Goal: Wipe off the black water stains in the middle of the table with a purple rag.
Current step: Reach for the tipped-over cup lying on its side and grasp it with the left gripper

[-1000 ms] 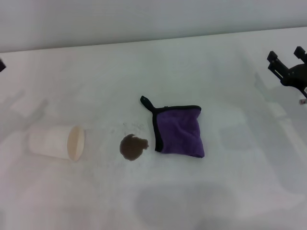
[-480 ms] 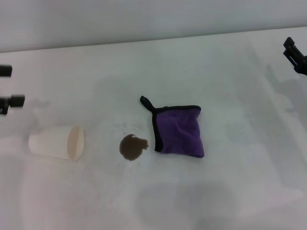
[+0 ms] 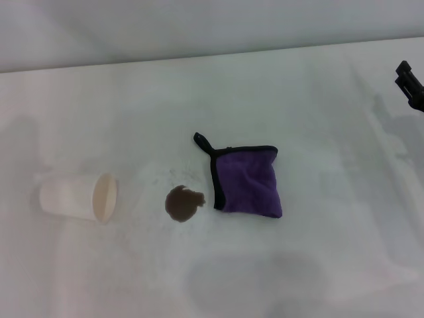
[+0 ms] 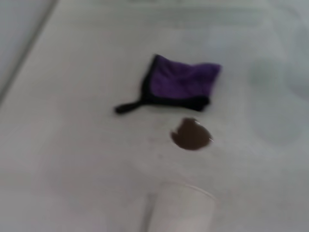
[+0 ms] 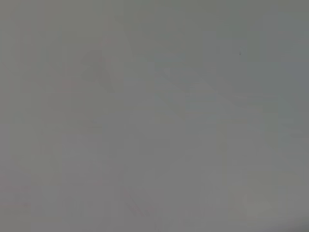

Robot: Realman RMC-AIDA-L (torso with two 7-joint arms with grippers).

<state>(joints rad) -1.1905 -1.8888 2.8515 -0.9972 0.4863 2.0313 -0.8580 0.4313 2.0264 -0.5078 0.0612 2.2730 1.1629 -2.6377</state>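
Since half a second ago the left end effector has left the head view; the right end effector (image 3: pixel 409 85) sits at the counter's (image 3: pixel 318 265) right edge, far side, its opening impossible to tell. Wiping looks unstarted: next, an arm must reach and grasp the purple rag (image 3: pixel 247 181). It lies folded mid-counter, black-edged, just beside the brown liquid stain (image 3: pixel 182 203); a tipped cup (image 3: pixel 79 197) lies toward the left edge.

The black left gripper, seen at the 9 o'clock edge of the head view half a second ago, is no longer seen there. The black right gripper (image 3: pixel 410 85) has been drawn slightly further toward the 3 o'clock edge.
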